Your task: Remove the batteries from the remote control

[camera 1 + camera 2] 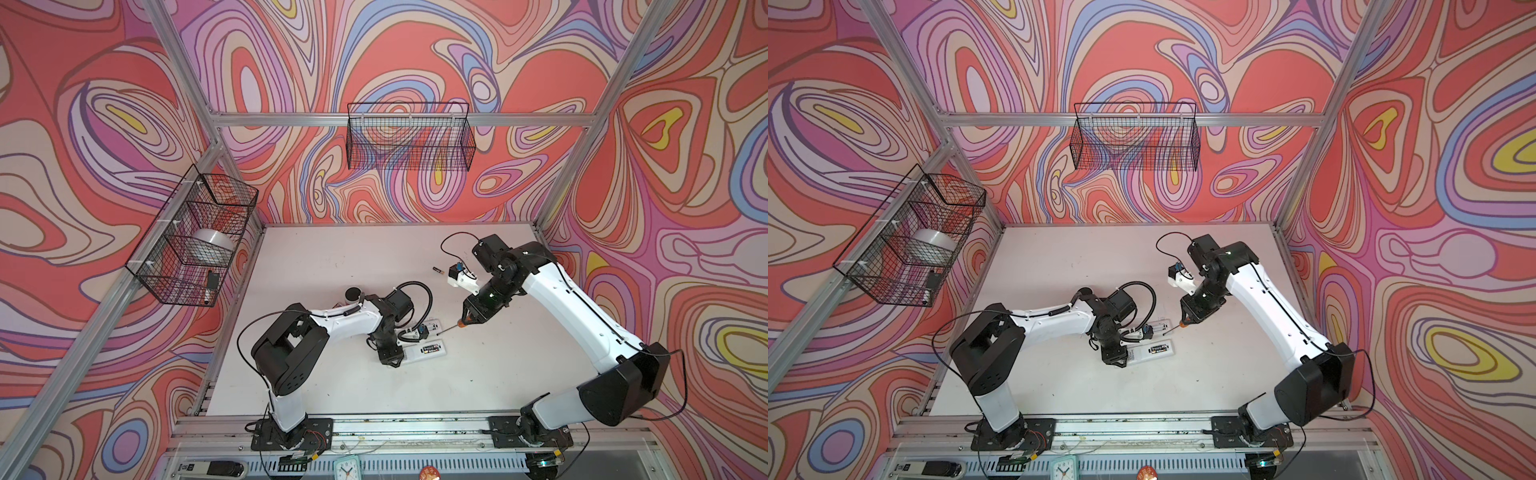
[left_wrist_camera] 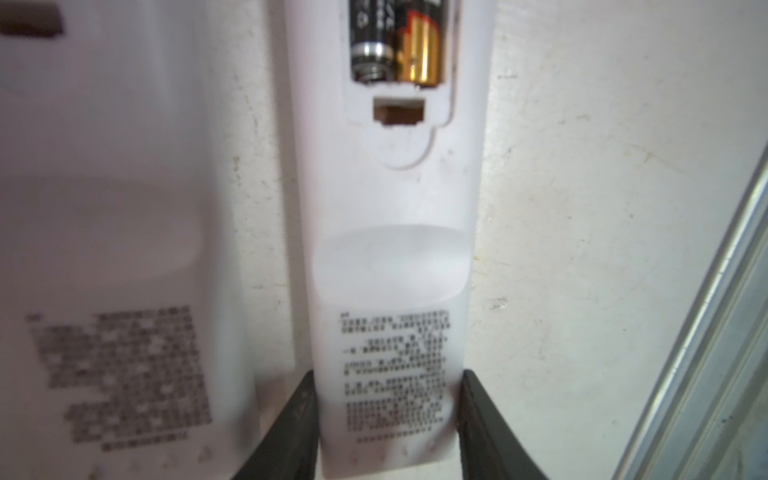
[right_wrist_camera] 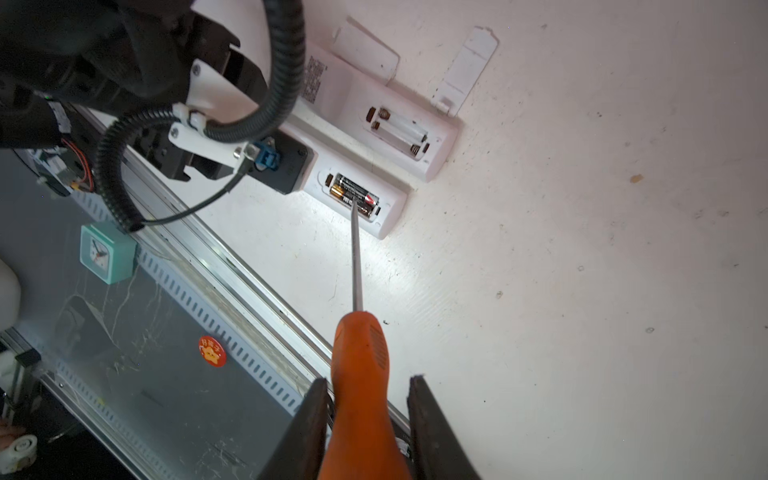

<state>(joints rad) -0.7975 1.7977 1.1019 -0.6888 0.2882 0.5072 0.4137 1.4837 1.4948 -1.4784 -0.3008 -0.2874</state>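
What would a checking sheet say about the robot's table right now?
Surface: white table, a few small marks.
Job's things: loaded remote holds two batteries; empty remote beside it; one loose battery; two covers off.
Clutter: small black round object.
Grippers: left gripper clamps loaded remote; right gripper holds screwdriver, tip in the air above the remotes.
Cables: black hose loops above the remotes.
Surroundings: two wire baskets, teal clock.
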